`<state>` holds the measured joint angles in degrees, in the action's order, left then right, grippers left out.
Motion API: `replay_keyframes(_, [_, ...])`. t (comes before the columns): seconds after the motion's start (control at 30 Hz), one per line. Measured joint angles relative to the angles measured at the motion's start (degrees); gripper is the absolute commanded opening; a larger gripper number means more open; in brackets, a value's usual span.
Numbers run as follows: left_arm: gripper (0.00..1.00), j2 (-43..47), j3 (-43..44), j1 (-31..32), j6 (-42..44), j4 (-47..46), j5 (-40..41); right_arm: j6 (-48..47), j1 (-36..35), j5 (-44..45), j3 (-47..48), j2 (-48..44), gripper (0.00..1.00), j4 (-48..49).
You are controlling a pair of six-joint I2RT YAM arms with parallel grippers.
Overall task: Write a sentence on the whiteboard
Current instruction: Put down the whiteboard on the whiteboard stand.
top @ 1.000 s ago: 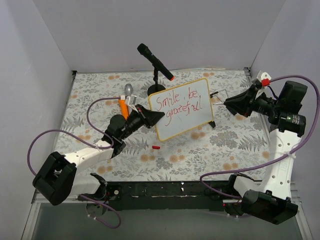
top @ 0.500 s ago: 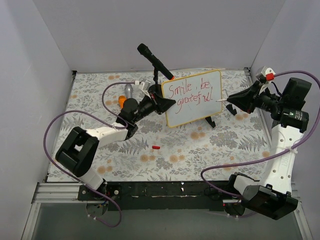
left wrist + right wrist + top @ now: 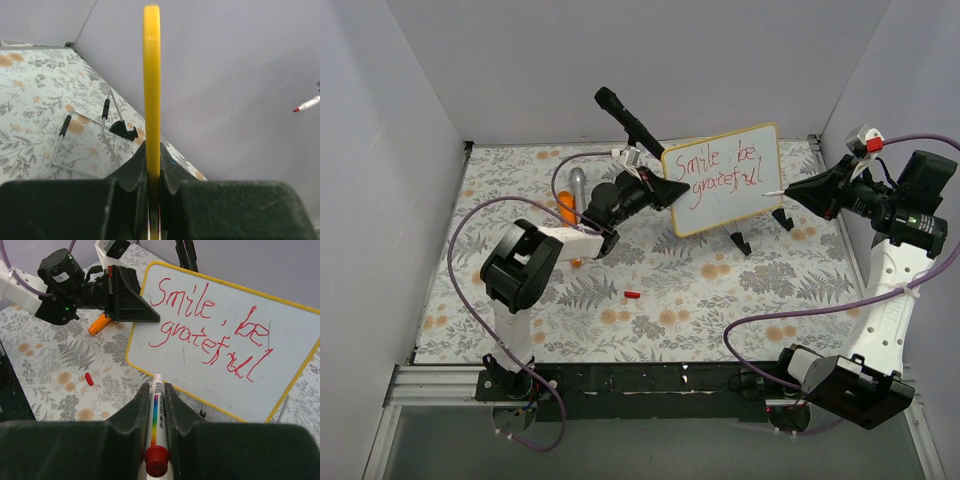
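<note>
1. Nearest the arm bases, a small red cap (image 3: 632,295) lies loose on the flowered bench (image 3: 720,300).
2. Farther in on the right, the right gripper (image 3: 796,190) is clamped narrow on a marker (image 3: 772,194). The marker's tip points at the board's right edge; I cannot tell whether it touches.
3. The left gripper (image 3: 678,188) pinches the left yellow rim of the whiteboard (image 3: 730,208), holding it tilted up over mid-bench with its face toward the right arm. A wire stand (image 3: 740,243) with black feet sits beneath it; whether it carries the board is unclear.
4. The sentence (image 3: 723,172), red and in two lines, reads "Smile, be grateful", so the writing looks essentially done.
5. The board is probably light, thin and stiff, with a slick face.
   - Gripped at one edge only, it would likely swing or flex under pen pressure.
   - The bare rim is the place to take hold, clear of ink that would likely smear.
6. Farthest back, a black microphone (image 3: 630,120) stands behind the board.
</note>
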<state>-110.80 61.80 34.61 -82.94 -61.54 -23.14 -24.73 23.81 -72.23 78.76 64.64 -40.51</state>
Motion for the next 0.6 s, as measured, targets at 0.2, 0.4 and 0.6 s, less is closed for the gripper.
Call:
replay_keyframes(0.2, [0.00,-5.5,5.0,1.0,0.1,-3.1,2.3,0.2,0.2,0.1,0.0,0.0,0.01,0.0])
replay_keyframes(0.4, [0.00,-12.7,10.5,4.2,1.3,-3.9,5.8,0.2,0.3,0.0,0.0,0.0,0.01,0.0])
replay_keyframes(0.6, [0.00,-17.9,15.4,7.1,2.7,-2.4,9.0,0.2,0.6,0.0,0.0,-0.3,0.01,0.0])
